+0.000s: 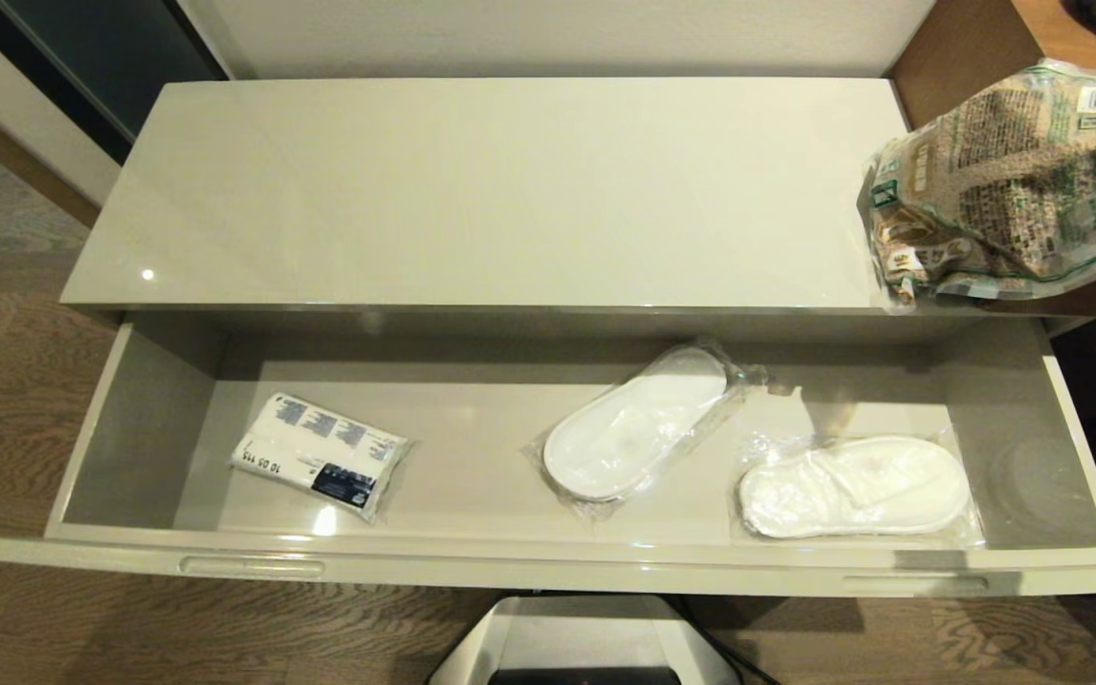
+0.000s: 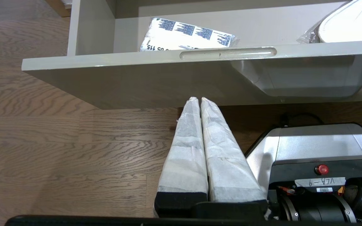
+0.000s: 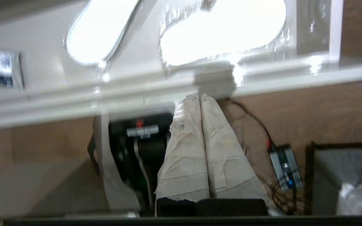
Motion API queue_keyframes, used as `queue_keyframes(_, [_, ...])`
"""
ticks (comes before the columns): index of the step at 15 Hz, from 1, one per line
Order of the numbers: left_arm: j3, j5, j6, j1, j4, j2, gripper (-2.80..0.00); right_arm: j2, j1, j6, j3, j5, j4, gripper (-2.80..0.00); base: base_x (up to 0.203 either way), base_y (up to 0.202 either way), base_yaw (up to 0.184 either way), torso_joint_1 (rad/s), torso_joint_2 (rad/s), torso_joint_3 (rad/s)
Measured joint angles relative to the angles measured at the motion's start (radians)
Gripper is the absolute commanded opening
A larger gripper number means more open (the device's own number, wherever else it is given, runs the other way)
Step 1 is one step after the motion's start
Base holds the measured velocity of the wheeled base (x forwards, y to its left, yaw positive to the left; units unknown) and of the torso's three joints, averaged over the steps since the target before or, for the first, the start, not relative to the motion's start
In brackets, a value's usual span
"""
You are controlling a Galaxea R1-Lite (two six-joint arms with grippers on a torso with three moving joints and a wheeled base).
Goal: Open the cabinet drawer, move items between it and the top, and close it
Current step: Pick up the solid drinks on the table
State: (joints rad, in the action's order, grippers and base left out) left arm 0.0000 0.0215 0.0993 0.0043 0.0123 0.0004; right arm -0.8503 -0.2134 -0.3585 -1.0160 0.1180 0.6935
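Observation:
The wide grey-beige drawer [image 1: 548, 561] stands pulled out below the cream cabinet top [image 1: 491, 190]. A small white packet [image 1: 320, 455] with blue-grey print lies in the drawer's left part and also shows in the left wrist view as the packet [image 2: 185, 34]. The clear bag [image 1: 1014, 185] with green print and brown contents rests at the top's right end, overhanging onto the brown furniture. My left gripper [image 2: 199, 99] is shut and empty, below the drawer front [image 2: 200, 78] near its left slot handle [image 2: 228, 53]. My right gripper [image 3: 200, 96] is shut and empty, just under the drawer's front edge [image 3: 294, 75].
Two white slippers in clear wrap [image 1: 638, 428] [image 1: 852, 485] lie in the drawer's middle and right. Brown wooden furniture [image 1: 967, 48] adjoins the cabinet's right end. My base [image 1: 591, 642] sits under the drawer front, over wooden floor [image 1: 15, 381].

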Motion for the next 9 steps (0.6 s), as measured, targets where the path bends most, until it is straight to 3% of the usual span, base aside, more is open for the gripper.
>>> queue_keyframes(1, [0.000,0.000,0.000,0.000,0.000,0.000,-2.80,-0.020,0.000,-0.013,0.000,0.026,-0.025,-2.80,0.000,0.000,0.000,0.000,0.00,0.000])
queue_keyframes(2, [0.000,0.000,0.000,0.000,0.000,0.000,-2.80,-0.037,0.000,-0.022,0.000,0.047,-0.041,0.00,0.000,0.000,0.000,0.000,0.00,0.000])
queue_keyframes(6, [0.000,0.000,0.000,0.000,0.000,0.000,-2.80,-0.118,0.002,-0.021,-0.002,0.155,-0.139,0.00,0.000,0.000,0.000,0.000,0.00,0.000])
queue_keyframes(9, [0.000,0.000,0.000,0.000,0.000,0.000,-2.80,-0.216,0.008,-0.014,0.010,0.244,-0.300,0.00,0.000,0.000,0.000,0.000,0.00,0.000])
